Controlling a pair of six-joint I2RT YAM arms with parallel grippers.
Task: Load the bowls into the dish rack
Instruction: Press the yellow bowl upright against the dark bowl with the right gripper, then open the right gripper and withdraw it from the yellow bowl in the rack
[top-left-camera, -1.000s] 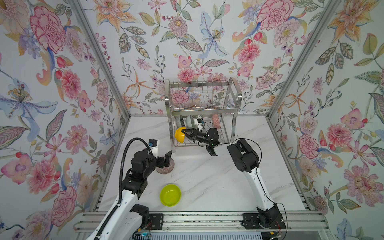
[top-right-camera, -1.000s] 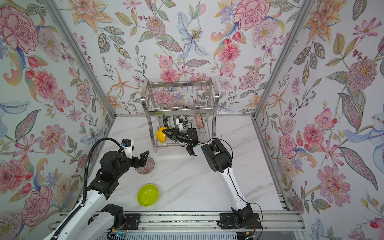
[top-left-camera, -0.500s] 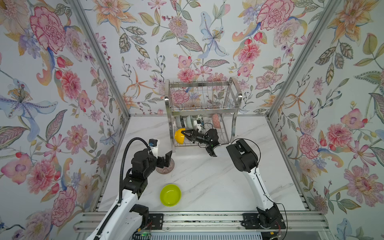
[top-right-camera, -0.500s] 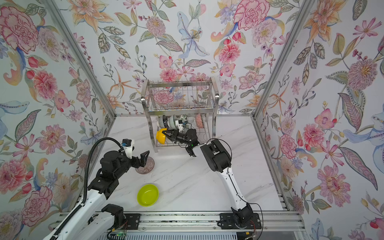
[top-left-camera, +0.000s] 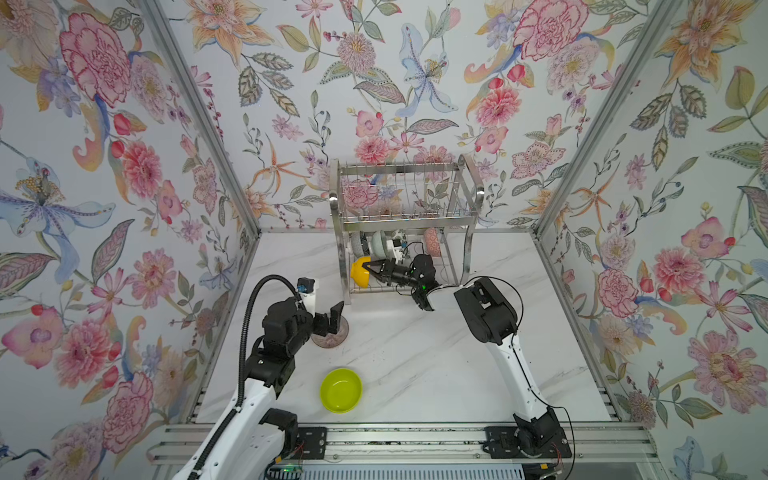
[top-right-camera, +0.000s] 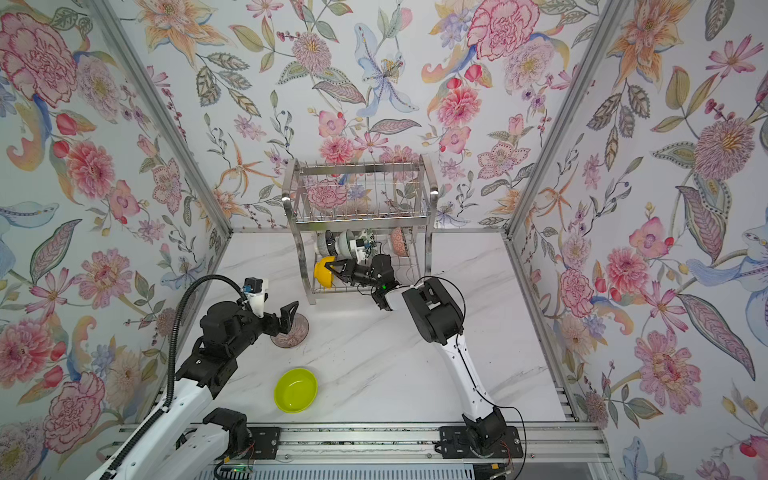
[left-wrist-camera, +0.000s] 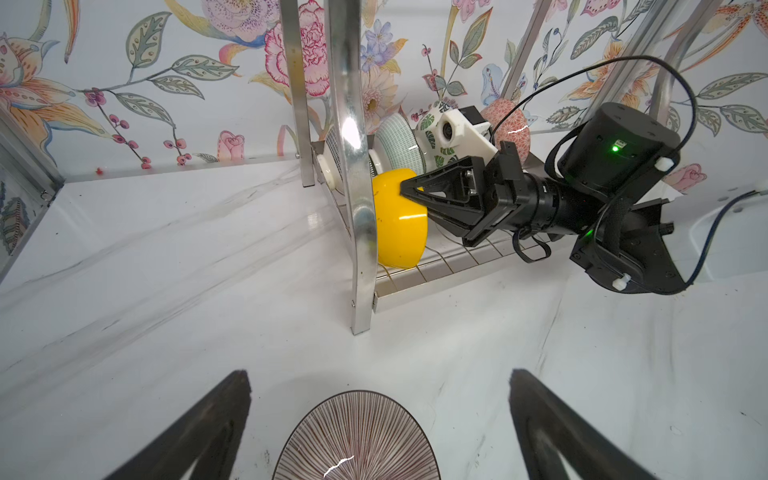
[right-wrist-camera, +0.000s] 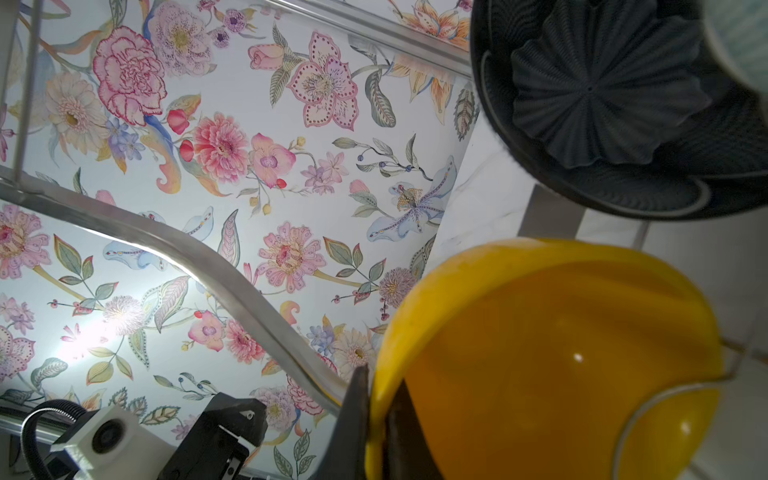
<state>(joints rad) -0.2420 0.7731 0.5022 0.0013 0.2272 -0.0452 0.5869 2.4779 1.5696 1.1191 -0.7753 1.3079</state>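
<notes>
Floral-papered walls (top-left-camera: 124, 124) on three sides, white marble tabletop (top-left-camera: 415, 353) underneath. Dish rack (top-left-camera: 409, 224) stands at the back centre of the table, two tiers of shiny wire. My right gripper (top-left-camera: 371, 270) reaches into the lower tier from the front, pinched on the rim of the orange-yellow bowl (top-left-camera: 358, 274); the right wrist view shows one finger inside the rim and one outside. That bowl stands on edge on the lower wires at the rack's left end, just beside the front post. Further back in the same tier, also on edge: dark navy bowl (right-wrist-camera: 602, 95), pale mint bowl (left-wrist-camera: 399, 141), leaf-print bowl (left-wrist-camera: 426, 124), reddish patterned bowl (left-wrist-camera: 505, 124). My left gripper (top-left-camera: 332, 322) is held well above the table with fingers spread wide, the pinkish-brown ribbed bowl (top-left-camera: 332, 338) upright on the table between them in the left wrist view. Lime green bowl (top-left-camera: 340, 390) sits upright nearer the front edge.
</notes>
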